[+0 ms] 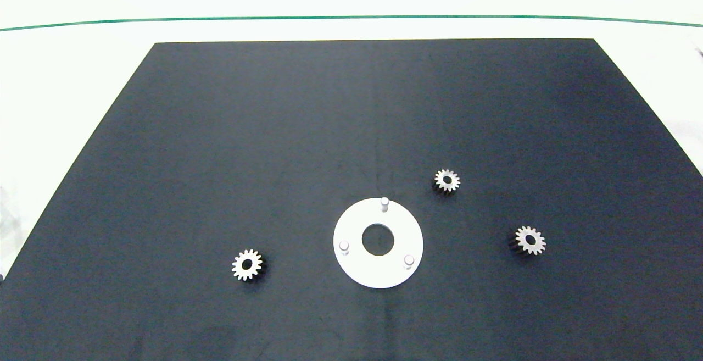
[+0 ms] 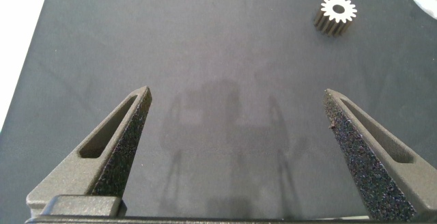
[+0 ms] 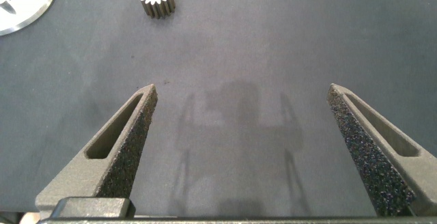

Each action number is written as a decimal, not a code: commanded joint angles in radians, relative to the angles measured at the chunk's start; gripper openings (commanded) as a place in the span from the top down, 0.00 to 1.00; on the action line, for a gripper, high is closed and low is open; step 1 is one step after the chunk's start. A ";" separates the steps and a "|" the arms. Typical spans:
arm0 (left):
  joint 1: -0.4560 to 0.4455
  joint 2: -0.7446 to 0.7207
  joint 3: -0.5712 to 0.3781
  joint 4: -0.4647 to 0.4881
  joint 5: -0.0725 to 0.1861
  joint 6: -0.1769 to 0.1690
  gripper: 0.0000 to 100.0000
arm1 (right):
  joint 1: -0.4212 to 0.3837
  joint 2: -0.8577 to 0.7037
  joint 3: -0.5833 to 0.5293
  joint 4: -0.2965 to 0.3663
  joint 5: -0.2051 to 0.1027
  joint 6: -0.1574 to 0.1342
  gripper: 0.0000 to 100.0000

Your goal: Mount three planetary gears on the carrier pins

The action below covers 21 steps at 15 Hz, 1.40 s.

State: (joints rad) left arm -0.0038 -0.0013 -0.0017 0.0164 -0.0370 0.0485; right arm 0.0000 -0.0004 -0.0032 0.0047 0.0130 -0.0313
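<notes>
black mat (image 1: pixel 274 130) covers white table (image 1: pixel 66 75), green line (image 1: pixel 351 18) beyond.

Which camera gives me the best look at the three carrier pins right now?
The head view: all three carrier pins stand bare on the white disc, seen whole from above. The left wrist view catches only a sliver of the disc's edge; the right wrist view shows a partial arc of it. Only the latter shows a pin.
</notes>
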 commanded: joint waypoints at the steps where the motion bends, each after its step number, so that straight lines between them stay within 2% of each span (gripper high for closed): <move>1: -0.001 0.001 0.000 0.000 -0.001 0.001 0.00 | 0.000 0.000 0.000 0.000 0.001 0.001 0.00; 4: 0.001 0.001 -0.001 0.004 -0.011 -0.001 0.00 | -0.002 0.000 -0.001 0.000 0.002 -0.010 0.00; 7: -0.005 0.014 -0.008 0.004 -0.012 0.005 0.00 | 0.000 0.000 -0.001 0.003 -0.007 -0.007 0.00; 8: -0.010 0.049 -0.047 0.027 -0.012 0.008 0.00 | -0.002 0.000 -0.012 0.018 -0.011 -0.007 0.00; 10: -0.022 0.176 -0.199 0.185 -0.012 0.030 0.00 | 0.005 0.074 -0.135 0.120 -0.005 -0.002 0.00; 11: -0.027 0.233 -0.288 0.231 -0.012 0.045 0.00 | 0.017 0.129 -0.201 0.147 -0.002 0.002 0.00; 13: 0.001 0.411 -0.483 0.287 0.014 0.151 0.00 | 0.040 0.266 -0.299 0.150 0.002 -0.004 0.00; 14: 0.038 0.514 -0.584 0.329 0.031 0.182 0.00 | 0.054 0.338 -0.347 0.152 0.005 -0.007 0.00; 15: 0.071 0.623 -0.686 0.372 0.032 0.215 0.00 | 0.069 0.410 -0.394 0.153 0.005 -0.009 0.00; 16: 0.082 0.685 -0.747 0.399 0.034 0.238 0.00 | 0.080 0.454 -0.422 0.155 0.005 -0.010 0.00; 17: 0.084 0.820 -0.877 0.468 0.035 0.258 0.00 | 0.098 0.536 -0.483 0.164 0.005 -0.013 0.00; 18: 0.084 0.914 -0.972 0.513 0.037 0.257 0.00 | 0.117 0.589 -0.524 0.179 0.005 -0.030 0.00; 19: 0.084 0.968 -1.025 0.528 0.035 0.246 0.00 | 0.130 0.628 -0.555 0.196 0.005 -0.048 0.00; 21: 0.085 1.061 -1.094 0.557 0.037 0.198 0.00 | 0.170 0.732 -0.621 0.251 0.005 -0.085 0.00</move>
State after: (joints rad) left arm 0.0668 0.8519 -0.9674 0.5174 -0.0036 0.2626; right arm 0.1251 0.5811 -0.5517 0.2217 0.0177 -0.0917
